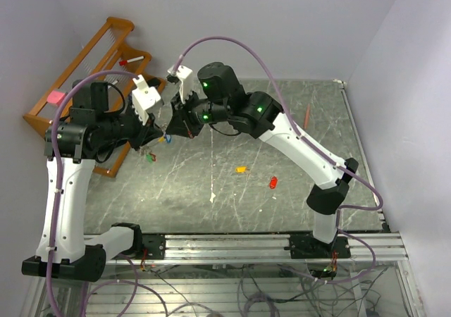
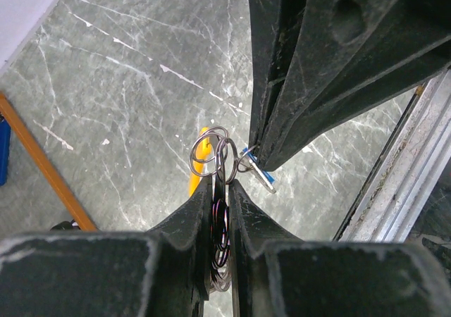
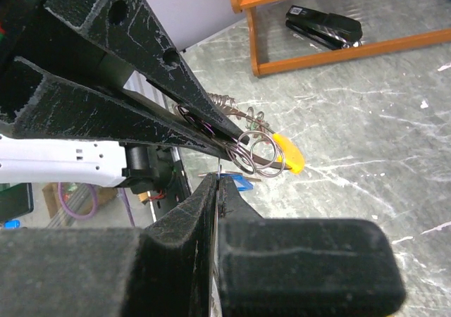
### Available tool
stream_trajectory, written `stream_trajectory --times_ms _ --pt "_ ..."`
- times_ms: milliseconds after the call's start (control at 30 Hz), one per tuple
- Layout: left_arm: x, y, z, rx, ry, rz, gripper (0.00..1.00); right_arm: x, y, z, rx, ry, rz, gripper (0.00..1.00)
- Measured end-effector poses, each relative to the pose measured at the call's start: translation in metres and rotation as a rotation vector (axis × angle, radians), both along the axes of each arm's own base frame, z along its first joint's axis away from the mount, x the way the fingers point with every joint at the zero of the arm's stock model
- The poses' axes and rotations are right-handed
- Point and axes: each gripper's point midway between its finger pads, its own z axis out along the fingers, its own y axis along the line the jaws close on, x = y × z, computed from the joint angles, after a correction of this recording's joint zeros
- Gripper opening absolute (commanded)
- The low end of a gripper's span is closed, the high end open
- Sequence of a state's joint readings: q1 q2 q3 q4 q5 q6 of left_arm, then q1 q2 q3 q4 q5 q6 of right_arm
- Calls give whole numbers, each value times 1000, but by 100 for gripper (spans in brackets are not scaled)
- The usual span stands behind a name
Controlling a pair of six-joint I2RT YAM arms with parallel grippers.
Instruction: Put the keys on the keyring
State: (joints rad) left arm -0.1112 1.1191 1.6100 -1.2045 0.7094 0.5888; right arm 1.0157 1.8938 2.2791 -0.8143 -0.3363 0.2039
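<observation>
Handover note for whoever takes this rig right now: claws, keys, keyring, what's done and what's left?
Left claw: shut on the silvery wire keyring with the yellow banana-shaped piece, held above the grey marble table.
Right claw: shut on the small blue-headed key, its tip at the ring's coils.
Loose on the table: orange-yellow key, red key.
Done: ring and blue key picked up; threaded or not, cannot tell.
Left: thread the blue key, then the two others.

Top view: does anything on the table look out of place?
An orange-red pencil lies alone near the far right edge, unrelated to the job; a bright white fleck mid-table may be a scrap.
</observation>
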Motion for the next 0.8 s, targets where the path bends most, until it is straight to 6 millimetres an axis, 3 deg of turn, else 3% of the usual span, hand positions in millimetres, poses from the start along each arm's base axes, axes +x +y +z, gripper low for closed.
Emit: stream_trajectory --times_ms 800 --pt "-4 -5 5 0 -13 -23 7 3 1 4 11 10 -30 0"
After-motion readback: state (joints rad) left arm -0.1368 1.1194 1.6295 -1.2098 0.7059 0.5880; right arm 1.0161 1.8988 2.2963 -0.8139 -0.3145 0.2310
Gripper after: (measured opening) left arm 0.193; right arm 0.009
